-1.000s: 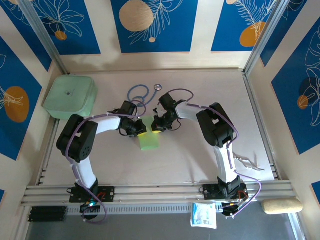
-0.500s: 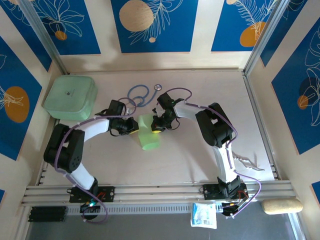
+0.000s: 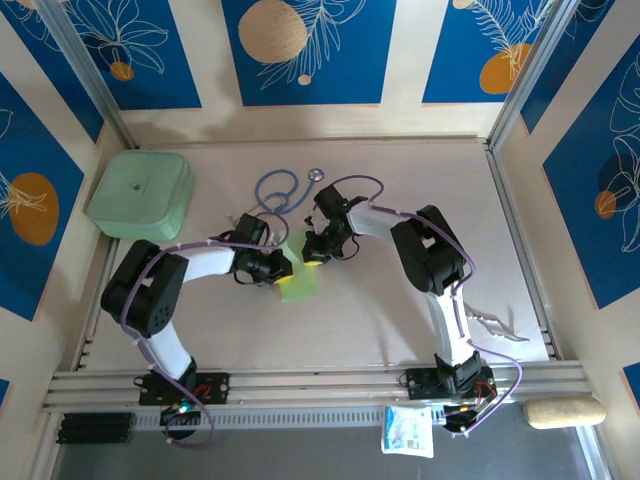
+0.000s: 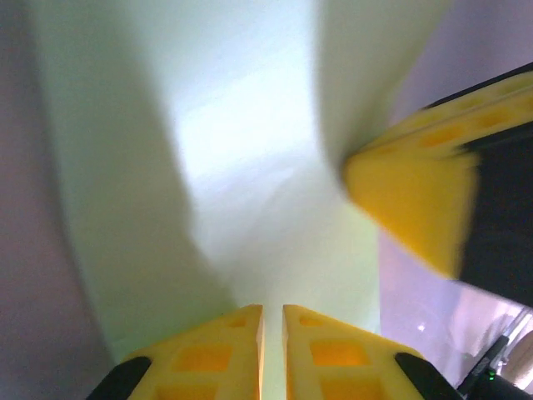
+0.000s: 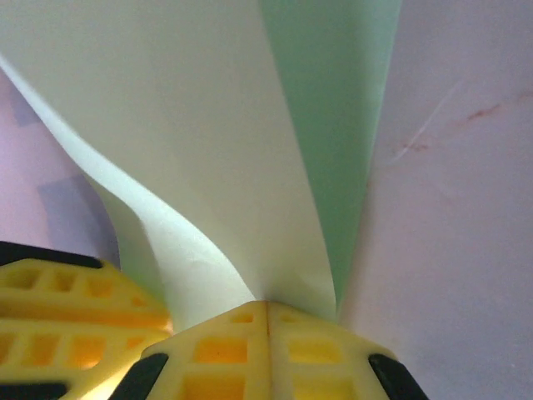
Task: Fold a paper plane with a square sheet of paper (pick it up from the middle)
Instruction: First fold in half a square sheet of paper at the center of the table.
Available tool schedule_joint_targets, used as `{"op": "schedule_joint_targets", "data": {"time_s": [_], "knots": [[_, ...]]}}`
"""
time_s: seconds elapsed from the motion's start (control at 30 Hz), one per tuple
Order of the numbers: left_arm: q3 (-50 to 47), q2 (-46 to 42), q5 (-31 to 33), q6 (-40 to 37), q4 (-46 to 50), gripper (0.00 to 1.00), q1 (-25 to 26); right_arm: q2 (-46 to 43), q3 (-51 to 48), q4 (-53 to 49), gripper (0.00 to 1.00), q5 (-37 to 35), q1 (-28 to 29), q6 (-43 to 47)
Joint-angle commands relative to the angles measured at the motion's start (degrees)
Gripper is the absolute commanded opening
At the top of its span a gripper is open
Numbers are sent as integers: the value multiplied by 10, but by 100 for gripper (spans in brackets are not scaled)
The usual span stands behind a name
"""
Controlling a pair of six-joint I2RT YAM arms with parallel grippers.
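I'm watching the left claw (image 3: 274, 268) coming back in toward the middle of the counter (image 3: 400, 320). Half a second ago it was swinging out to the left, and the square sheet of paper (image 3: 300, 284) was bulging into a rounded hump. From above the sheet is now looking lower and more compact again. It is sitting between the two claws, near the blue stethoscope (image 3: 278, 187) on the side toward the arm bases.

The right claw (image 5: 266, 315) is hardly moving and is acting as the anchor. In its own camera its tips are pressed fully together, with the pale green paper fanning out from between them. The left claw's tips are standing almost together with only a thin slit between them, and the paper is running down into that slit, so I'm reading it as pinching an edge too.

I'm judging that the left side is carrying a flap over the part the right claw is holding down, so a fold is forming. The paper is curving rather than creased in both wrist cameras, and no pointed dart is showing yet, so I'm treating the folding as unfinished
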State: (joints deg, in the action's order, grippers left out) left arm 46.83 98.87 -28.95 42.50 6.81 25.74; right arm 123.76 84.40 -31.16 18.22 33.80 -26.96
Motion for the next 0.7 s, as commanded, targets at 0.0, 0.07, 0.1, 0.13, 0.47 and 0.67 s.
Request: {"op": "schedule_joint_targets", "data": {"time_s": [0.0,0.07,0.1,0.13,0.47,0.67], "knots": [[-34,11,2,-18,18,14,-17,60,-33,-90,1,-121,-7,8],[-63,5,5,-20,18,14,-32,60,-33,-92,1,-124,-8,8],[-73,-1,4,-21,19,13,-35,61,-33,-92,1,-125,-8,9],[-82,-11,4,-23,25,13,-37,62,-34,-93,1,-127,-9,8],[-37,-123,-11,1,23,14,-29,62,-25,-98,1,-134,-9,12],[5,-44,-4,30,-39,14,-10,66,-21,-101,1,-130,-8,9]]}}
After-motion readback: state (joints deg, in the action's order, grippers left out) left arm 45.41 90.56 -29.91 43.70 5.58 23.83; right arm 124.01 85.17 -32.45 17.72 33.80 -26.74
